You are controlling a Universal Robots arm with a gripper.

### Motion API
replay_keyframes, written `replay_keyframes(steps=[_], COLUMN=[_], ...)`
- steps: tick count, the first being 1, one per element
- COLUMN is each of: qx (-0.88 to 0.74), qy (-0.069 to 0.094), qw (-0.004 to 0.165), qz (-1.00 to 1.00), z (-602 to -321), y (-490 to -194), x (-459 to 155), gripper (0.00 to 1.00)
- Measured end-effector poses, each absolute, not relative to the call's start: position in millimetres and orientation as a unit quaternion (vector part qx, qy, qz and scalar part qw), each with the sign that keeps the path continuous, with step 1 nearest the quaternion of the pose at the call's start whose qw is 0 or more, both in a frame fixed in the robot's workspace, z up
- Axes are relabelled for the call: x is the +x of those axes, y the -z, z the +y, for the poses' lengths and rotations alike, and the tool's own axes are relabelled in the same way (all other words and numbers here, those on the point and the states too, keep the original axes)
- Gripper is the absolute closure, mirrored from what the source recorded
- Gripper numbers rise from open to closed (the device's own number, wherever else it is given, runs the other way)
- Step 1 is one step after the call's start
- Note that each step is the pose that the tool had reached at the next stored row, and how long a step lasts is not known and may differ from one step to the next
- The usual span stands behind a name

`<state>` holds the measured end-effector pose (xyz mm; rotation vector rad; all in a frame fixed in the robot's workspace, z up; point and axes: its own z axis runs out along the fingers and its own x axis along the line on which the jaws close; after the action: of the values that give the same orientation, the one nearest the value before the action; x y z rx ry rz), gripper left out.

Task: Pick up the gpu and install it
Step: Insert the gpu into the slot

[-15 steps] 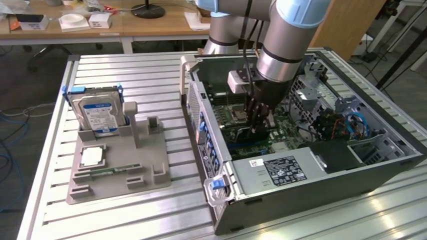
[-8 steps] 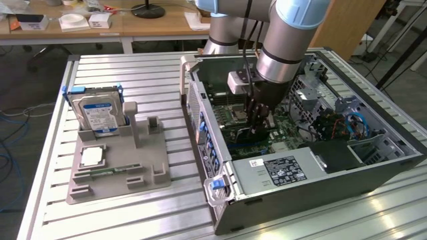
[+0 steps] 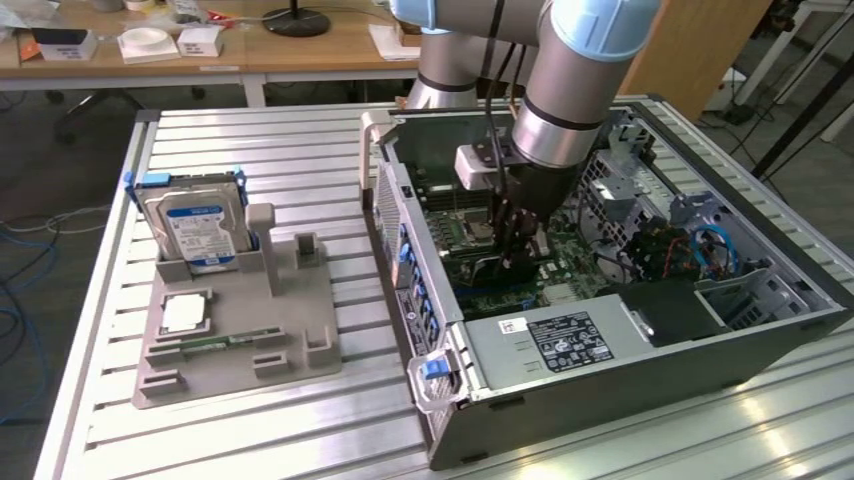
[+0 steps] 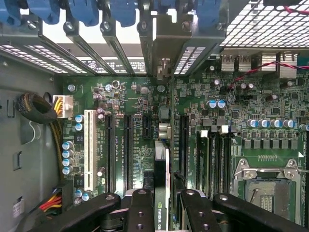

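One gpu (image 4: 161,193), gripper (image 4: 161,212) opening around it inside the computer case (image 3: 747,350).
You should keep it edge-on over the motherboard (image 4: 125,125) slot and bracket-aligned, I judge.

Slatted metal table (image 3: 267,420): grey holder (image 3: 240,330), computer case (image 3: 641,400).

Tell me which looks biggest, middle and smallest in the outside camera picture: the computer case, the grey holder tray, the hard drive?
1. Computer case
2. Grey holder tray
3. Hard drive, standing in the tray
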<state>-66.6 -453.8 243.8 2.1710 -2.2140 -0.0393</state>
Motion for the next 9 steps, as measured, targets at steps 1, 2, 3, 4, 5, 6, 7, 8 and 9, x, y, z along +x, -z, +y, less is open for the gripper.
replay_keyframes(steps=[1,2,3,4,5,6,7,8,9], qx=[0.7,0.7,0.7,0.7,0.7,0.7,0.7,0.7,0.7], qy=[0.013,0.013,0.013,0.013,0.013,0.013,0.013,0.013,0.013], qw=[0.02,0.02,0.02,0.02,0.02,0.02,0.02,0.02,0.02], qz=[-0.714,-0.714,-0.714,-0.714,-0.714,-0.714,-0.714,-0.714,-0.714], z=[-453.8,-453.8,-453.8,-453.7,-453.7,-453.7,-453.7,-453.7,-453.7], y=[-243.8,-243.7,-243.7,-243.5,-243.5,-243.6,-243.8,-243.9,-244.0], x=[-66.6,-66.8,-67.1,-67.4,-67.5,-67.6,-67.6,-67.6,-67.6], gripper=[0.74,0.74,0.74,0.74,0.74,0.74,0.74,0.74,0.74])
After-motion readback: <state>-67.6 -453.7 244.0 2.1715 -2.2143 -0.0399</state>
